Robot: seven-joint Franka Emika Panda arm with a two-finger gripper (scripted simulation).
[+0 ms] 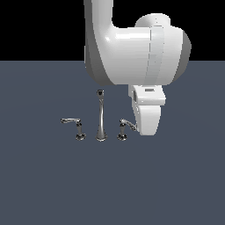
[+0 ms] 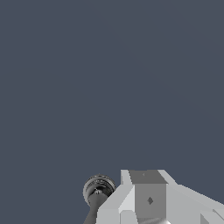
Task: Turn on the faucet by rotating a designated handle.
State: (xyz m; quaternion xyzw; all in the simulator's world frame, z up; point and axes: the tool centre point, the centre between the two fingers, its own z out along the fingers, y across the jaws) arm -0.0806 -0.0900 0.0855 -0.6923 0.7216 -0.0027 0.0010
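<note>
well, in the exterior view the chrome faucet [image 1: 100,116] stands at mid-frame on a flat slate floor [image 1: 44,184]: slender tapering spout, two short levers. the handle [image 1: 126,128] lies right of centre, its tip hidden behind my glossy white gripper [image 1: 147,127]. in the wrist view a round handle post [image 2: 99,190] sits at the bottom edge beside my blocky grey finger [image 2: 146,197]; whether i'm spread or pinched, i cannot tell.

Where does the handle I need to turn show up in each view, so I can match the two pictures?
Exterior view: the handle stands just to the exterior view's right of the spout, its lever end meeting the gripper.
Wrist view: only a round dark-and-chrome post top shows at the picture's edge, beside the gripper; likely the handle, but I cannot tell.
Shared landmark: the white gripper body next to it.
</note>
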